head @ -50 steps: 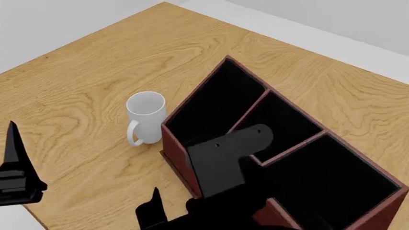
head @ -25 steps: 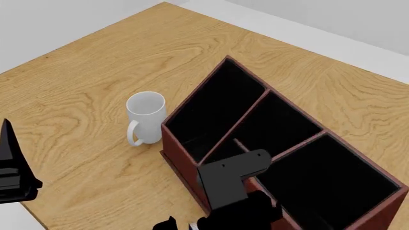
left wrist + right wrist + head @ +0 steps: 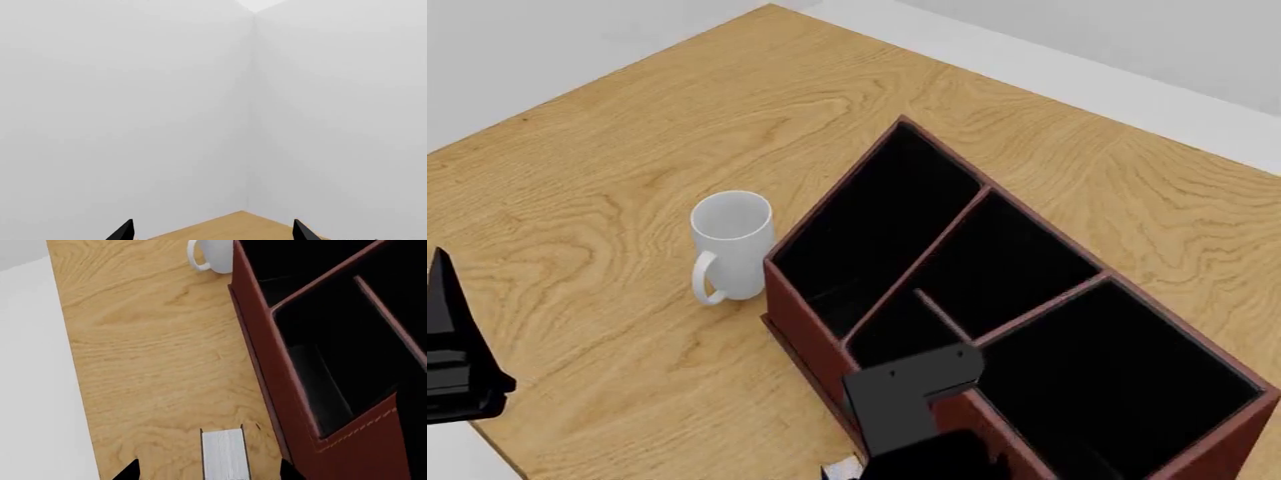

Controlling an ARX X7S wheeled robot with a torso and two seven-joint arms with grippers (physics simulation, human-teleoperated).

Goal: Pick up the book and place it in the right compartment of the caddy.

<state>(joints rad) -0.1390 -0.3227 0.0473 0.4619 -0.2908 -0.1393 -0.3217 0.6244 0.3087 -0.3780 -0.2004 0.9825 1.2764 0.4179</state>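
A light wooden table (image 3: 627, 130) is carrying 3 things. A white mug (image 3: 731, 245) is standing upright on it, mouth up, just beside the reddish-brown caddy (image 3: 814, 345), which is sitting on the wood with its 4 black-lined sections open to the top. In the right wrist view, a book (image 3: 225, 454) is standing upright on the tabletop near the table's edge, white page edges showing, close beside the caddy's outer wall.

left hand (image 3: 212, 231) spread, right hand (image 3: 208, 467) spread
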